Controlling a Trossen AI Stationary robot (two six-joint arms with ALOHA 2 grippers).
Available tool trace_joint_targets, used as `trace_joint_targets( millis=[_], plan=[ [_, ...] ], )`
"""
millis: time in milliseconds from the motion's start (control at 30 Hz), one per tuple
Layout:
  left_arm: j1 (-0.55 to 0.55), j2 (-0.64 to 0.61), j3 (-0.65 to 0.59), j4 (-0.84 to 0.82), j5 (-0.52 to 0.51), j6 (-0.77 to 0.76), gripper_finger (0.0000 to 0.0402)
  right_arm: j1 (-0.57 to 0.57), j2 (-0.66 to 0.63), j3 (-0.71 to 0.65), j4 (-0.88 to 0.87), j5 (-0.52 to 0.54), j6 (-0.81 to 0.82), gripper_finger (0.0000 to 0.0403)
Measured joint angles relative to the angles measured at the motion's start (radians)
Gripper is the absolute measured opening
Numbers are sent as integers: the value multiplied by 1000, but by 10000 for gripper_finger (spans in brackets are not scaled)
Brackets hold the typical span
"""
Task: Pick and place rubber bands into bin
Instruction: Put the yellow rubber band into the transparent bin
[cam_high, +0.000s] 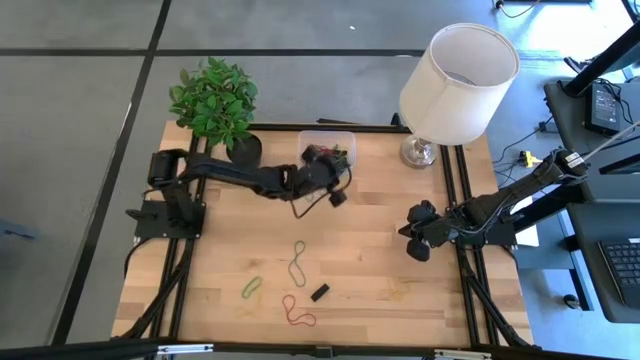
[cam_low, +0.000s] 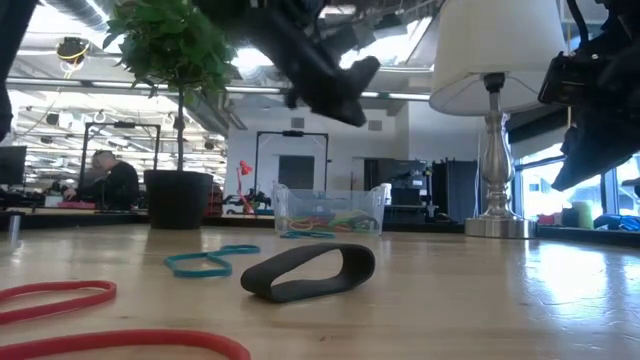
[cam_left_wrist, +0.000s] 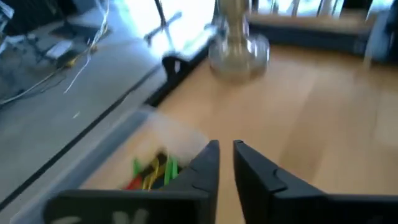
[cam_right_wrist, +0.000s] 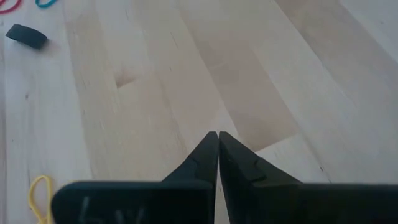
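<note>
The clear bin (cam_high: 327, 146) stands at the table's far edge with coloured rubber bands (cam_left_wrist: 152, 172) inside; it also shows in the low view (cam_low: 330, 210). Loose bands lie flat on the wood: teal (cam_high: 298, 262), green (cam_high: 251, 288), red (cam_high: 297, 312), black (cam_high: 320, 292) and yellow (cam_high: 400, 292). My left gripper (cam_high: 338, 196) hovers just on the near side of the bin, high above the table (cam_low: 335, 80). Its fingers stand a narrow gap apart (cam_left_wrist: 226, 148) with nothing between them. My right gripper (cam_high: 418, 242) hangs shut (cam_right_wrist: 218, 135) over bare wood at the table's right side.
A lamp (cam_high: 455, 85) stands at the far right corner, its base (cam_left_wrist: 238, 51) just right of the bin. A potted plant (cam_high: 215, 100) sits at the far left in a black pot (cam_low: 180, 198). Bare wood lies between the bin and the loose bands.
</note>
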Motion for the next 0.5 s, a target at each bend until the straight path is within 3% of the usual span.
trace_joint_targets(
  millis=[167, 500],
  plan=[
    [-125, -28, 87, -341, -111, -146, 5, 0, 0, 0, 4, 0, -24, 17],
    [-262, -27, 114, -595, -61, -476, 20, 0, 0, 0, 13, 0, -23, 17]
  ],
)
